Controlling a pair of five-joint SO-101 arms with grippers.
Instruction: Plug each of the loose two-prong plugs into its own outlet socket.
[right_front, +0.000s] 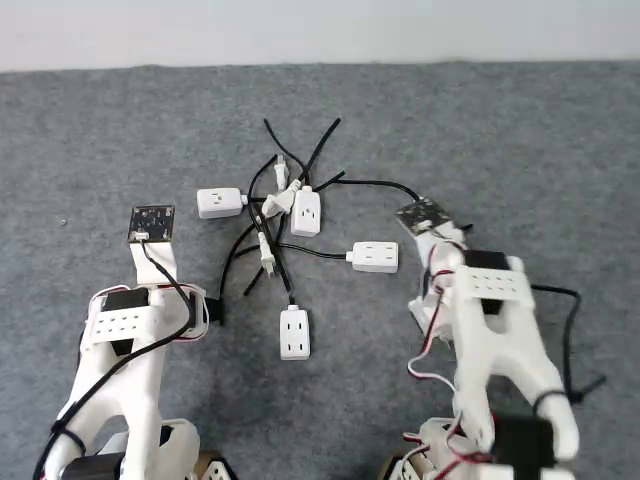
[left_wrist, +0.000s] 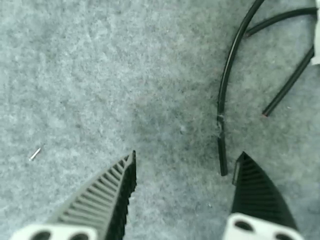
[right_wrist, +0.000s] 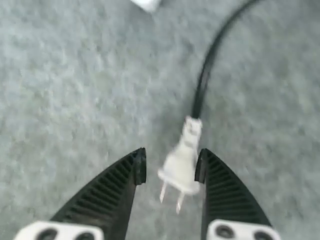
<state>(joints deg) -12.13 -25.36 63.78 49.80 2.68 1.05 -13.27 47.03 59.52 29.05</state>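
Observation:
In the right wrist view a white two-prong plug (right_wrist: 181, 167) sits between the fingers of my right gripper (right_wrist: 172, 151), prongs toward the camera, resting against one finger; the gripper is part open. Its black cable (right_front: 380, 185) runs from the right arm (right_front: 485, 300) back to the pile. Several white outlet sockets lie mid-table: one at the left (right_front: 220, 203), one in the middle (right_front: 305, 212), one to the right (right_front: 375, 257), one nearest (right_front: 294, 333). Three loose plugs (right_front: 281, 198) (right_front: 266, 255) lie among the cables. My left gripper (left_wrist: 188, 156) is open over bare carpet.
Black cables (right_front: 300, 160) cross in a tangle around the sockets. A cut cable end (left_wrist: 222, 150) lies close to one left finger. The grey carpet (right_front: 100, 130) is open at the left and far right. The left arm (right_front: 120, 330) stands left of the pile.

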